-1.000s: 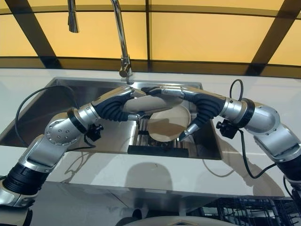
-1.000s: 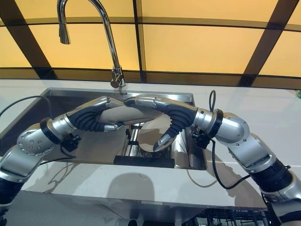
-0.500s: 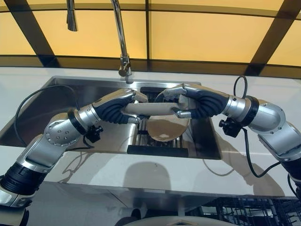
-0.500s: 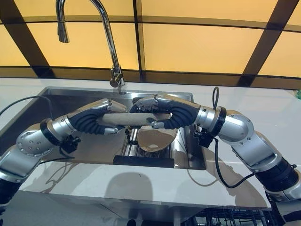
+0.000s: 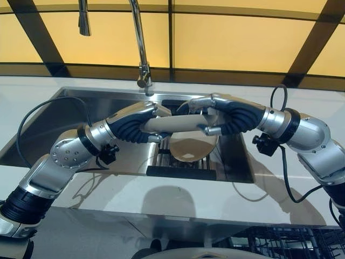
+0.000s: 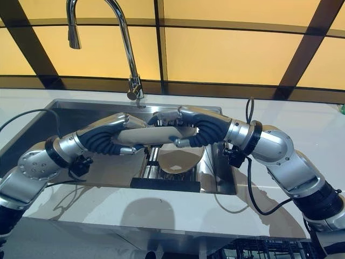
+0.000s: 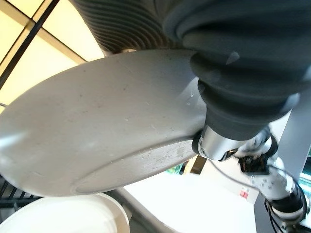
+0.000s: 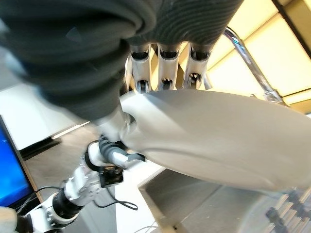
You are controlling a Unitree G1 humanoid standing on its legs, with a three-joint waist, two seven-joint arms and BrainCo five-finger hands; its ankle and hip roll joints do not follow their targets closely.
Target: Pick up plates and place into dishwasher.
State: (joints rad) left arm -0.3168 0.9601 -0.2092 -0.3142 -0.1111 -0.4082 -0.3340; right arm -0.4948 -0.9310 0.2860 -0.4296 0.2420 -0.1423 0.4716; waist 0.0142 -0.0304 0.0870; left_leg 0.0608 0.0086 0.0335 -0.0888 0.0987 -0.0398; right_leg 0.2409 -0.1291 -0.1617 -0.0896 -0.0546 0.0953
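Note:
A cream plate (image 5: 175,124) hangs edge-on above the sink, held between both hands. My left hand (image 5: 133,123) grips its left end, fingers over the top and thumb underneath. My right hand (image 5: 229,116) grips the right end the same way. The left wrist view shows the plate's underside (image 7: 107,126). In the right wrist view my fingers (image 8: 165,63) curl over its rim (image 8: 214,141). A second cream plate (image 5: 188,147) leans in the rack below, inside the sink.
The steel sink (image 5: 64,116) has a black-edged rack (image 5: 180,171) on its right side. A tall tap (image 5: 141,48) rises behind the hands. A dark dishwasher rack (image 5: 280,243) shows at the lower right, with my own white body at the bottom edge.
My right hand, open over the plate a second ago, has curled round its right end. The plate has stayed above the one left in the rack.

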